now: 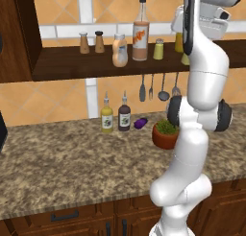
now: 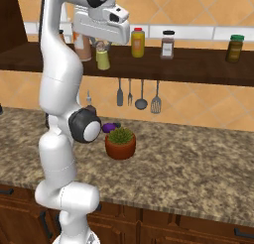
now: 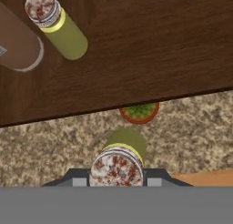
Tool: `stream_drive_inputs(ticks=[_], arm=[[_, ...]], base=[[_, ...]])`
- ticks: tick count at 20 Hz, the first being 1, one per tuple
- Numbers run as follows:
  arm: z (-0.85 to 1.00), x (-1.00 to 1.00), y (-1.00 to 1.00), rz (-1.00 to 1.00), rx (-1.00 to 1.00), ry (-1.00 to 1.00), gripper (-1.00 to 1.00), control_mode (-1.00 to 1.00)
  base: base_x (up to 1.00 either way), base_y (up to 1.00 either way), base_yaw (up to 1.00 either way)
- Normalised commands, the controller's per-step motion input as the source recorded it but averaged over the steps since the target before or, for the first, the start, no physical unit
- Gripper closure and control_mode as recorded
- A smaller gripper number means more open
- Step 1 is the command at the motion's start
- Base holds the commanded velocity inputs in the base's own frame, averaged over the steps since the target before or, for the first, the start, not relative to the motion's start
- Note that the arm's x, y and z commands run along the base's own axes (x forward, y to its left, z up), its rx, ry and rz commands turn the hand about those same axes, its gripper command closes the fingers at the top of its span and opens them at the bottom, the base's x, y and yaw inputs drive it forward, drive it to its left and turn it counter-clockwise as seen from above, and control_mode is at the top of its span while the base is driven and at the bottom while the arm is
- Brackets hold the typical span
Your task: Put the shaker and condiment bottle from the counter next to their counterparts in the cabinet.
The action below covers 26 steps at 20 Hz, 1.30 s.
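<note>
Two yellow-green shakers show from our hand camera: one shaker [image 3: 119,160] pinched in our jaws above the tabletop [image 3: 191,127], just off the front edge of the cabinet [image 3: 150,45] shelf, its twin [image 3: 61,29] standing on that shelf. Our arm partly hides the held one in the left base view. The condiment bottle [image 1: 119,50] sits beside the tall spouted bottle [image 1: 141,38] (label writing too small to read).

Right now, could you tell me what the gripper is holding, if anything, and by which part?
The gripper holds the yellow-green shaker near its speckled top, body hanging below, just off the cabinet shelf's front edge.
</note>
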Motion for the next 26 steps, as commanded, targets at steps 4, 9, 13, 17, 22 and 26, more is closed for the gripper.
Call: stream_drive_inputs(ticks=[4,9,13,17,22,26], arm=[[-0.03,0.40,0.00,0.00,0.01,0.00,1.00,-1.00],[-0.18,0.33,0.00,0.00,0.03,0.06,1.00,-1.00],[-0.27,0.21,0.00,0.00,0.00,0.06,1.00,-1.00],[-0.14,0.27,0.00,0.00,0.00,0.03,1.00,-1.00],[0.01,0.30,0.01,0.00,0.00,0.00,1.00,-1.00],[0.03,0.26,0.00,0.00,0.01,0.00,1.00,-1.00]], base=[[0.00,0.00,0.00],[0.00,0.00,0.00],[0.00,0.00,0.00],[0.00,0.00,0.00],[0.00,0.00,0.00],[0.00,0.00,0.00]])
